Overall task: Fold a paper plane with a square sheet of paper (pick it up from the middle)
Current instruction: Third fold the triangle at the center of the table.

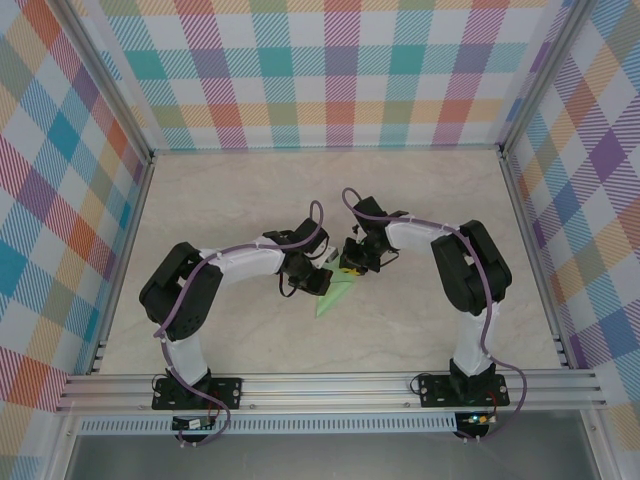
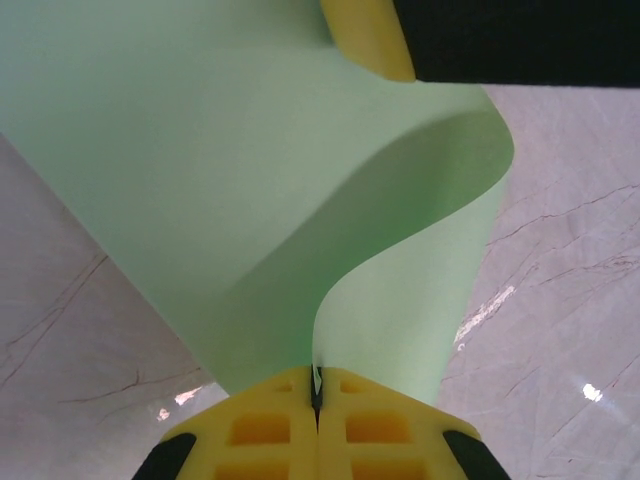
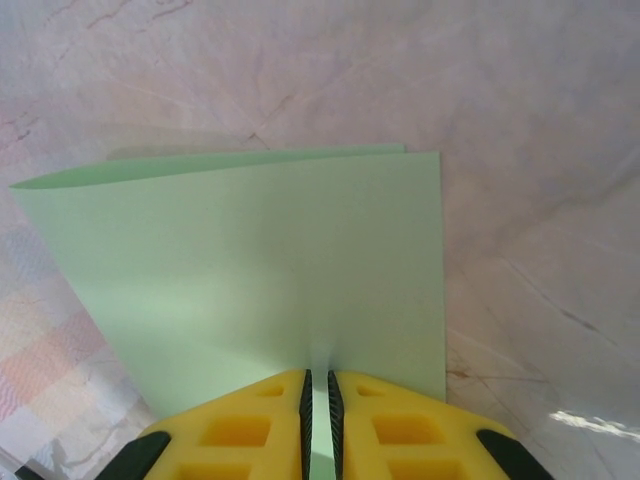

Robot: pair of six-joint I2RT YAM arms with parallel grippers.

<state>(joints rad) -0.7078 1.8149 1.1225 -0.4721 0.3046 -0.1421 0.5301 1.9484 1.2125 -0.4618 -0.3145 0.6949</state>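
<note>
One grip holds the square sheet of paper point(image 2: 200, 200), folded, above the middle of the table point(image 1: 220, 200). The left gripper point(image 2: 316, 400) is clamped tight. The right gripper point(image 3: 318, 390) is narrowly closed with a slim gap showing. Risk: the left hold slips and the bowed flap creases off-line.

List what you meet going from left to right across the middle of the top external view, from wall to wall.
left plaid wall → left arm → folded paper → right arm → right plaid wall
</note>
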